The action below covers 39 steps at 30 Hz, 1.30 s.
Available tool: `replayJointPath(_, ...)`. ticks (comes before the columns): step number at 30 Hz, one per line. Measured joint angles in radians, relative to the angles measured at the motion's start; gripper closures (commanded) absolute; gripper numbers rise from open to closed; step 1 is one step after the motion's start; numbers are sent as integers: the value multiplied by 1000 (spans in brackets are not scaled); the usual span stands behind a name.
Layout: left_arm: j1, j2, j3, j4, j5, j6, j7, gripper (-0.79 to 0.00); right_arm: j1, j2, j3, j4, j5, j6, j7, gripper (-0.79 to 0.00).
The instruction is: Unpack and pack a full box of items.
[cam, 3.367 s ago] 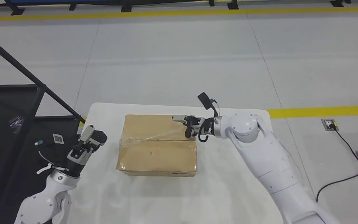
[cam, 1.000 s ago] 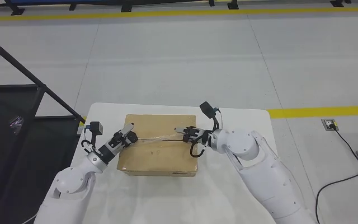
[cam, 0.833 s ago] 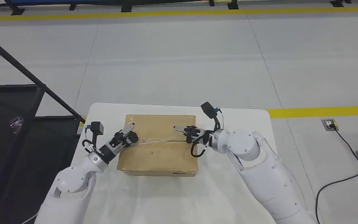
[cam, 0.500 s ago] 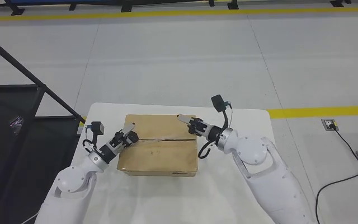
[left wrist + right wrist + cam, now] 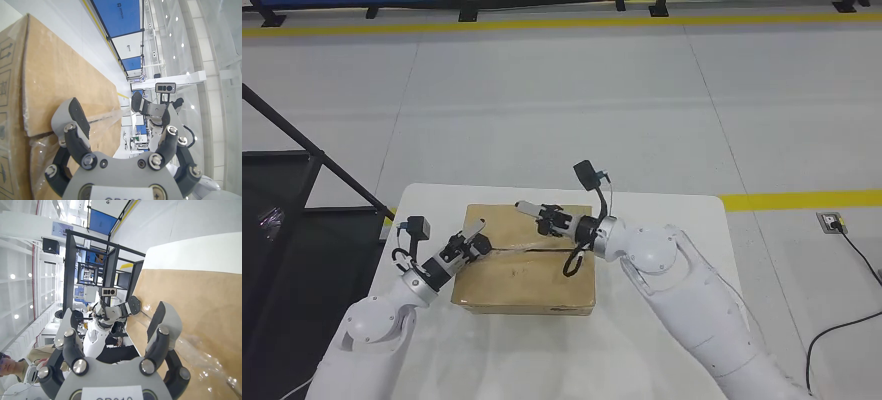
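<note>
The cardboard box (image 5: 527, 285) sits closed on the white tabletop (image 5: 542, 350), with clear tape (image 5: 510, 249) along its top seam. At the box's left end the left claw (image 5: 475, 242) is spread open and empty, one finger by the seam. Over the box's far half the right claw (image 5: 532, 215) hangs wide open, holding nothing.
</note>
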Motion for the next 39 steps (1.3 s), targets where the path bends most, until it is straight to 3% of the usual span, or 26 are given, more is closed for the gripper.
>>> replayJointPath(5,-3,0,4,2,-6,-2,3,-785,94,-38,-76,146,45,15,72,-727)
replayJointPath(8,-6,0,6,4,-9,-2,2,-785,127,-53,-105,206,61,24,131,-693)
replayJointPath(13,-11,0,7,9,-10,-2,-3,-785,150,-65,-128,264,57,29,195,-613)
replayJointPath(15,-12,1,7,10,-12,-3,-4,-785,151,-65,-127,272,49,31,197,-502)
replayJointPath(18,-13,1,9,11,-12,-3,-4,-785,145,-66,-124,277,40,27,193,-462)
replayJointPath(30,-4,4,2,3,-14,-6,-2,-785,116,-56,-100,256,-13,19,220,-449)
replayJointPath(33,1,4,2,-2,-14,-6,-1,-785,97,-43,-79,235,-41,45,227,-548)
replayJointPath(39,9,5,1,-15,-13,-8,2,-785,54,-16,-33,184,-92,101,246,-529)
